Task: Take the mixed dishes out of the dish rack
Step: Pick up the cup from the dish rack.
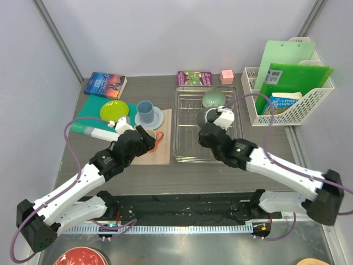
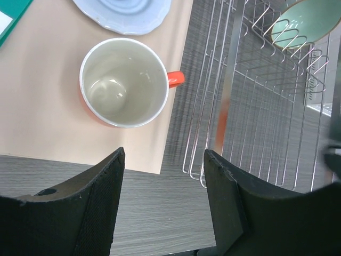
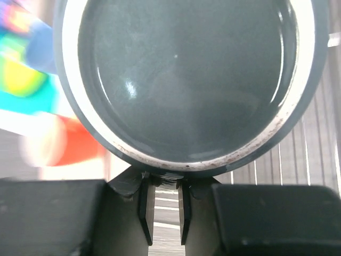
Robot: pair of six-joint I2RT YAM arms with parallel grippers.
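The silver wire dish rack (image 1: pixel 187 150) stands mid-table, with a sage-green bowl (image 1: pixel 213 99) upright at its back. My right gripper (image 1: pixel 209 119) hovers over the rack, shut on the rim of a dark grey cup (image 3: pixel 181 80) with a white lip; its fingers (image 3: pixel 147 210) pinch the lower edge. Left of the rack, a tan mat carries the orange mug (image 2: pixel 123 82), empty and upright. Behind it a light blue cup (image 1: pixel 145 112) rests on a white plate (image 1: pixel 158 117), next to a lime-green plate (image 1: pixel 114 110). My left gripper (image 2: pixel 162 160) is open just in front of the mug, holding nothing.
A white slotted basket (image 1: pixel 309 107) with green folders stands at the right. Books (image 1: pixel 105 84) (image 1: pixel 193 78) and a pink cube (image 1: pixel 226 76) line the back. A teal folder (image 1: pixel 88 113) lies under the lime-green plate. A red plate (image 1: pixel 80 258) sits below the arm bases.
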